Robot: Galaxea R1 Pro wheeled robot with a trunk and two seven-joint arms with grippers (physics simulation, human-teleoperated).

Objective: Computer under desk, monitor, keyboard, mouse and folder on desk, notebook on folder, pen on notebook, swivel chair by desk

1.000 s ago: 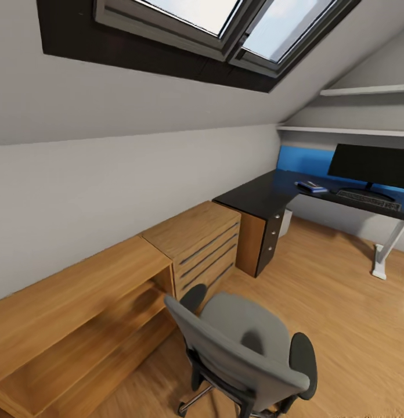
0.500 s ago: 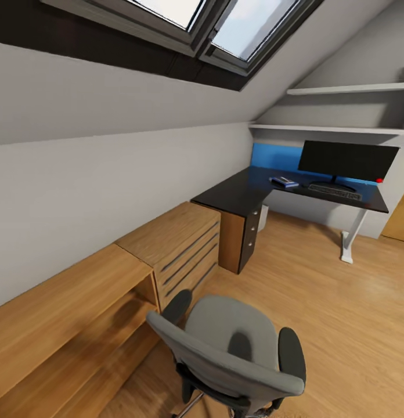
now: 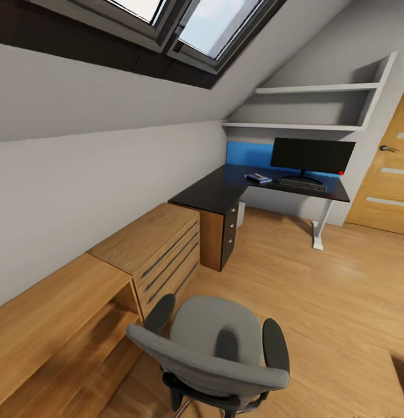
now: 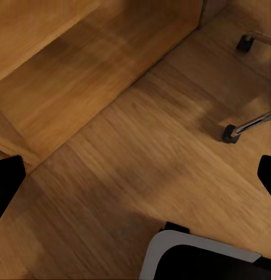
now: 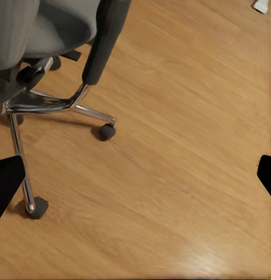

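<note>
Swivel chair (image 3: 216, 348) near; open floor (image 3: 318, 290) toward desk (image 3: 225, 188).

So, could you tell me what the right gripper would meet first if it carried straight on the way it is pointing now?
Most likely the bare wood floor. The right gripper points down at open planks, with the swivel chair and its castor off to one side, though depth is hard to judge.

One swivel chair (image 3: 216, 348), one desk (image 3: 216, 194), one monitor (image 3: 312, 154), two shelves (image 3: 306, 107).
</note>
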